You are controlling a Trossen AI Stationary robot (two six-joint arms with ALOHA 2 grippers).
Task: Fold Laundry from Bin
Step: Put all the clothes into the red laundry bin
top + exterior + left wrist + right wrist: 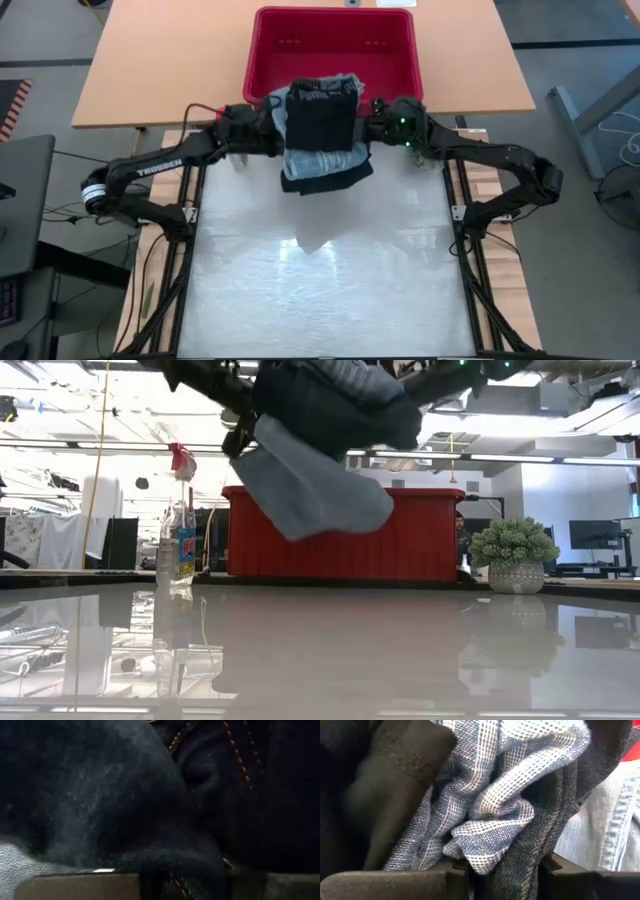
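1. Nearest part of the shiny pale tabletop (320, 290) has nothing resting on it; it just mirrors the room in the low view.
2. Above its far edge, both arms reach inward with elbows bent out to the sides, meeting at one bundle of laundry (320, 135) that hangs in the air, clear of the tabletop.
3. Left gripper (268, 122) is clenched on the bundle's left side. Its wrist view is filled with dark denim with orange stitching, right up against the fingers.
4. Right gripper (372, 122) is clamped on the right side. Its wrist view shows checked blue-white cloth and dark denim pinched at the fingers, with pale denim off to one side.
5. The bundle looks like a black piece on top, light blue cloth under it, and a dark edge at the bottom. How many garments there are, I honestly can't tell.
6. In the low view the arms are cut off at the frame's top, and a grey-blue flap dangles lowest.
7. Behind it is the red bin (390, 60), on the wooden table, partly hidden by the bundle. The low view also shows a spray bottle (177, 545) and a small potted plant (516, 555).
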